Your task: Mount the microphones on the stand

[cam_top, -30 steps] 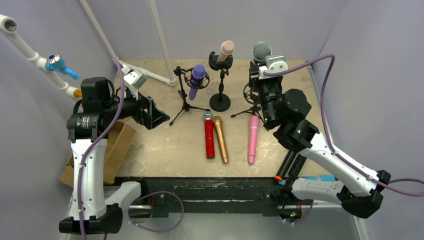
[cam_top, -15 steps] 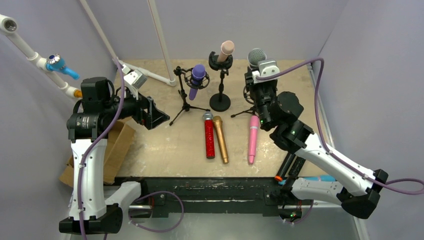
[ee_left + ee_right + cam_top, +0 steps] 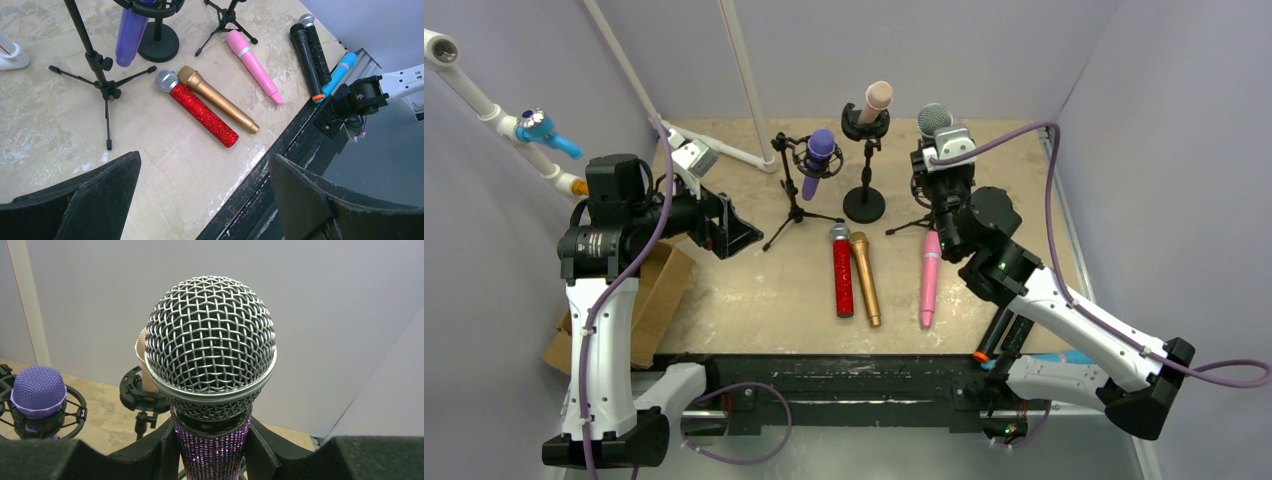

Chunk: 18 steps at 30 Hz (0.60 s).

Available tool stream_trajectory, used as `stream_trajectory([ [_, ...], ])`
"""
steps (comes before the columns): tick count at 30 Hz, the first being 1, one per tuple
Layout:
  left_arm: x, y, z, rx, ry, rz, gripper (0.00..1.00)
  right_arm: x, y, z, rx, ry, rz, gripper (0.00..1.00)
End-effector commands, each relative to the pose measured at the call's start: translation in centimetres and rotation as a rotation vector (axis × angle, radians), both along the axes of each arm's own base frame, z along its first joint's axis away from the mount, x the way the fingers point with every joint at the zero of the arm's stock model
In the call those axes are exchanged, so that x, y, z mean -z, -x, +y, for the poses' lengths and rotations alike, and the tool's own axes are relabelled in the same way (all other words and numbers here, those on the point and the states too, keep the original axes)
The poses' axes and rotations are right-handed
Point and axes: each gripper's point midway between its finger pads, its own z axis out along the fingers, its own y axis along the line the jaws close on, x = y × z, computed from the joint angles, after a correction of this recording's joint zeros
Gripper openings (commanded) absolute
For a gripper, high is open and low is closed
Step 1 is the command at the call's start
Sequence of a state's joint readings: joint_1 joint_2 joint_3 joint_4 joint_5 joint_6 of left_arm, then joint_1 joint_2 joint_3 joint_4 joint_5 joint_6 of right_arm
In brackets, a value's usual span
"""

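Glittery purple microphone (image 3: 210,350), handle behind right tool (image 3: 210,446)

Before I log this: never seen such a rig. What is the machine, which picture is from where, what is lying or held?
Two robot arms are bolted at the near edge of a beige table. The wide picture looks down from above and behind; the other two come from a camera on each wrist. The left claw is open and empty. The right claw grips a glittery purple microphone with a silver mesh head, upright. Two stands hold a plain purple microphone and a peach microphone. Lying flat: a glittery red microphone, a gold microphone, a pink microphone, two black microphones and a blue microphone.
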<state>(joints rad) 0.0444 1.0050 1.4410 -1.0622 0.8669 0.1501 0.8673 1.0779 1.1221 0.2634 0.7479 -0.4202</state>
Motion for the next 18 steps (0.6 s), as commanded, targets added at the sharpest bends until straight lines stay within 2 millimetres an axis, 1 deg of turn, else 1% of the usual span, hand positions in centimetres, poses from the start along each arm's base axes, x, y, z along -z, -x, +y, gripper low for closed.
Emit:
stream_trajectory([
  [1, -0.3, -0.3, 0.0, 0.005, -0.004, -0.029, 1.0, -2.3, 0.5, -1.1, 0.002, -0.074, -0.076, 0.0],
  [6, -0.4, -0.4, 0.0, 0.004, -0.008, -0.035, 1.0, -0.5, -0.1, -1.0, 0.012, -0.06, -0.044, 0.0],
  [18, -0.3, -0.6, 0.1, 0.001, -0.011, -0.033, 1.0, 2.8, -1.4, -1.8, 0.047, -0.077, 0.012, 0.0],
])
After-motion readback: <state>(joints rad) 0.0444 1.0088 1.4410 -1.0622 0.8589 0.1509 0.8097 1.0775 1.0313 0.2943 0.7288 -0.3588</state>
